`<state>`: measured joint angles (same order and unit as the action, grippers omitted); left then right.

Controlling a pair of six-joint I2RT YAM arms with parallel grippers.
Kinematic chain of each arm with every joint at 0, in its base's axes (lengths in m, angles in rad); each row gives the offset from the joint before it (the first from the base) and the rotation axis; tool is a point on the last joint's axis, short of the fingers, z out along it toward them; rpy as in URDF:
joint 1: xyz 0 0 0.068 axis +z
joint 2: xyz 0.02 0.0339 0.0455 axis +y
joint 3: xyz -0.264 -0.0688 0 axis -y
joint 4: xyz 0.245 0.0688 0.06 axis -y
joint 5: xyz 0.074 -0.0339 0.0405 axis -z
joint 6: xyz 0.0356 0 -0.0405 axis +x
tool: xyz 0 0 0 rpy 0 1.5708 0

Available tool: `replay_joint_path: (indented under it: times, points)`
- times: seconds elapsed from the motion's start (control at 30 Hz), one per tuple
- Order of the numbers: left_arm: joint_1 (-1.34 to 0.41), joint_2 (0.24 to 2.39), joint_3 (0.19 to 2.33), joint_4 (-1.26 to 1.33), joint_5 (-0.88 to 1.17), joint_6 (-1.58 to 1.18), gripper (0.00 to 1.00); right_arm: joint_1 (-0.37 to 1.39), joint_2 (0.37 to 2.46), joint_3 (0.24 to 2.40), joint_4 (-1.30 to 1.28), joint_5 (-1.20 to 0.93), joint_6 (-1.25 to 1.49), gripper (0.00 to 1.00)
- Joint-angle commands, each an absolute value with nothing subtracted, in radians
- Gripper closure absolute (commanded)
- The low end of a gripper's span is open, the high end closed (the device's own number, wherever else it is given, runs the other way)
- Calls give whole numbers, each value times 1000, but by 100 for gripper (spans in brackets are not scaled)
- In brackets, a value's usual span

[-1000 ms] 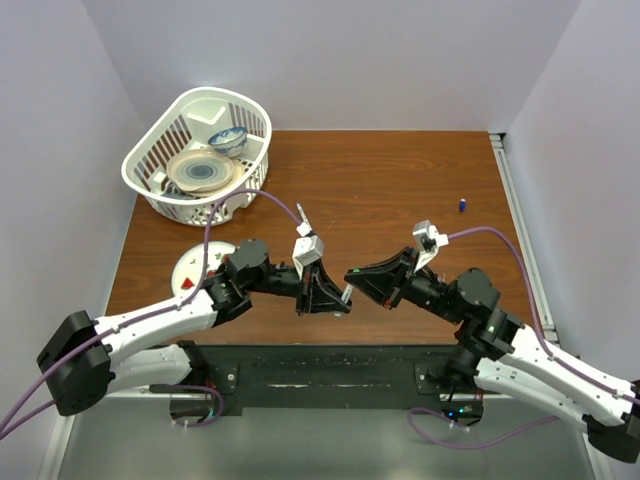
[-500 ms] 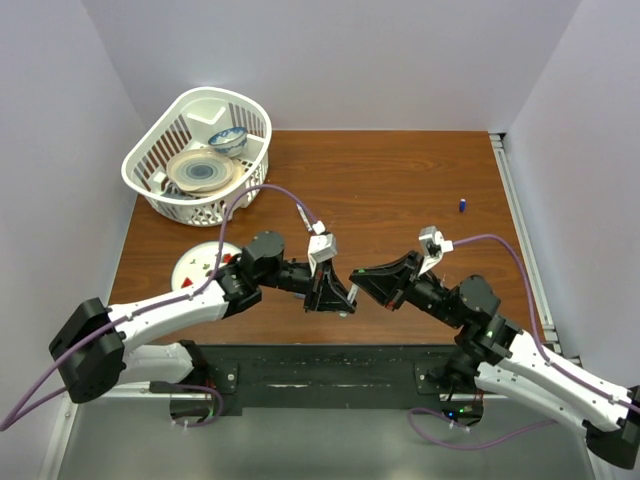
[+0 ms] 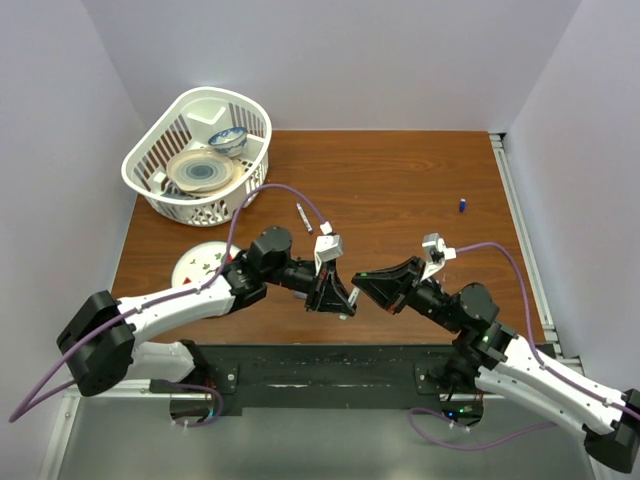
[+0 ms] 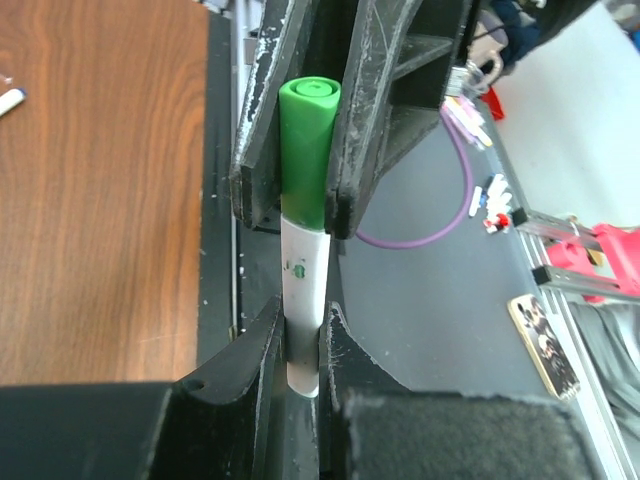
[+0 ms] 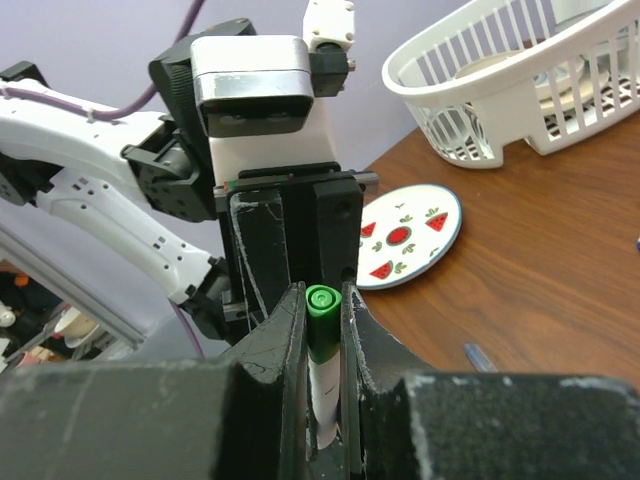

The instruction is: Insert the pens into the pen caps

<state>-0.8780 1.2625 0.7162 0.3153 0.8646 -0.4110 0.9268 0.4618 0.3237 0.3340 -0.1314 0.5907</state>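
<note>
A white pen (image 4: 303, 280) with a green pen cap (image 4: 306, 150) seated on its end is held by both grippers well above the table, toward its near edge. My left gripper (image 4: 303, 320) is shut on the white barrel. My right gripper (image 5: 322, 300) is shut on the green cap (image 5: 321, 320), and the barrel (image 5: 322, 385) runs down between its fingers. From above, the left gripper (image 3: 340, 300) and right gripper (image 3: 362, 280) meet tip to tip. A second pen (image 3: 303, 217) lies on the wood behind them. A blue cap (image 3: 462, 205) stands far right.
A white basket (image 3: 150, 160) holding dishes sits at the back left corner. A watermelon-patterned plate (image 3: 195, 268) lies near the left arm and shows in the right wrist view as the plate (image 5: 410, 235). The black table edge runs just in front of the grippers.
Both grippers have moved slightly down, still joined on the pen and cap. The left arm has stretched further right. Neither grip has changed.
</note>
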Motion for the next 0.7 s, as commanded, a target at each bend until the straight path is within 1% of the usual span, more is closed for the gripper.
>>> replay_joint_path:
  times: [0.0,0.13,0.27,0.5,0.67]
  points:
    - [-816,1236,885,661,769,-453,100,973,488,258,88,-477,623,100]
    - [-773,1213,893,609,778,-448,100,973,485,282,14,-486,606,100]
    - [-733,1195,873,667,796,-494,100,973,528,284,43,-514,623,100]
    - [-716,1213,907,614,765,-468,100,974,594,273,149,-506,702,100]
    - [-704,1226,920,617,764,-468,100,977,629,272,167,-500,710,100]
